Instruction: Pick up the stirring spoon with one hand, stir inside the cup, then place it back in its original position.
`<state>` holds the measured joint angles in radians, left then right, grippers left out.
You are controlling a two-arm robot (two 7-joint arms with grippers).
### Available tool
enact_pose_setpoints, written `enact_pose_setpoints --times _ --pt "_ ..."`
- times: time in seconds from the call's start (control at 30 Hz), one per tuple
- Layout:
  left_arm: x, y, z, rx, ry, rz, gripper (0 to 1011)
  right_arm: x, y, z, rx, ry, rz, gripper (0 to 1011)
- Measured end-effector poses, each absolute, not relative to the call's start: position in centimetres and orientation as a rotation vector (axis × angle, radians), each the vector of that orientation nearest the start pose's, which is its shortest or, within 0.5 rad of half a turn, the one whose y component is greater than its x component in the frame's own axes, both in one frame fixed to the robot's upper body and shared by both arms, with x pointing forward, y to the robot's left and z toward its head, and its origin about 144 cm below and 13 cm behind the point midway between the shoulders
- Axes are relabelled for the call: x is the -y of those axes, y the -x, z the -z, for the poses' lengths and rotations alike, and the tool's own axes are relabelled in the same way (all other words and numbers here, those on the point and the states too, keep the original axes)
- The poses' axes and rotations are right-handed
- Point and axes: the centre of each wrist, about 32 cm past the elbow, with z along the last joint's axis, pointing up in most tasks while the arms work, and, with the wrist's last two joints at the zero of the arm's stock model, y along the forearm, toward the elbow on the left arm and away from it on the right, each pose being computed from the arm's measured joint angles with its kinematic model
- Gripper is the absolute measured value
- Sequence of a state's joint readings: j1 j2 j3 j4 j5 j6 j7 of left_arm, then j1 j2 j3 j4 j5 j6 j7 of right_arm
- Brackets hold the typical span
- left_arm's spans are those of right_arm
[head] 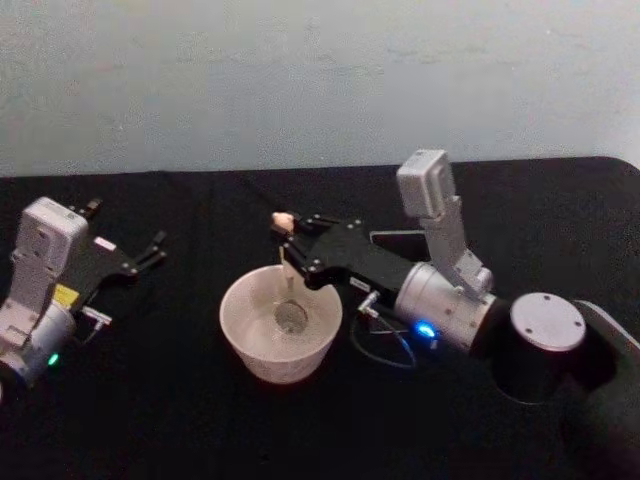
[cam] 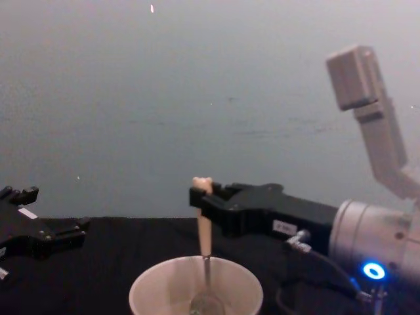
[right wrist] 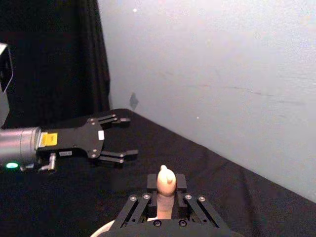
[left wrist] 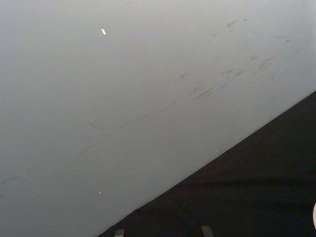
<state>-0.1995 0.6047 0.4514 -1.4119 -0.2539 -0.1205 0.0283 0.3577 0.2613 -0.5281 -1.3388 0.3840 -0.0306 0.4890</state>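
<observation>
No readable text, stickers (right wrist: 48, 139) on left pincer (right wrist: 129, 137) illegible

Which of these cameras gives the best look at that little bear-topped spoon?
The chest view. There the stirring spoon stands side-on and upright, its handle pinched in the right tool, its neck dropping into the cup. The head view looks down on its bowl and bear tip; the right wrist view catches the handle's top.

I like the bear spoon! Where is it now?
In the chest view the spoon stands upright in the middle, its round end down inside the cup and its handle held by the right pincer.
</observation>
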Motion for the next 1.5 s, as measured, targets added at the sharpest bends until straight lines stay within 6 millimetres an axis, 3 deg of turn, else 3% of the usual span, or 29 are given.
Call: enact_pose_setpoints --times 0.33,0.73,1.5 --pt "-31.0 -48.9 -114.0 0.285 -0.304 -1.248 1001 18.3 -51.8 -117.1 -0.065 -0.027 0.714 214" --pt "-31.0 -48.9 -114.0 0.285 -0.304 -1.248 1001 19.7 -51.0 -119.6 -0.123 -0.118 0.754 214" --pt "-31.0 -48.9 -114.0 0.285 -0.304 -1.248 1001 24.2 -48.9 -122.9 -0.038 -0.26 0.883 214"
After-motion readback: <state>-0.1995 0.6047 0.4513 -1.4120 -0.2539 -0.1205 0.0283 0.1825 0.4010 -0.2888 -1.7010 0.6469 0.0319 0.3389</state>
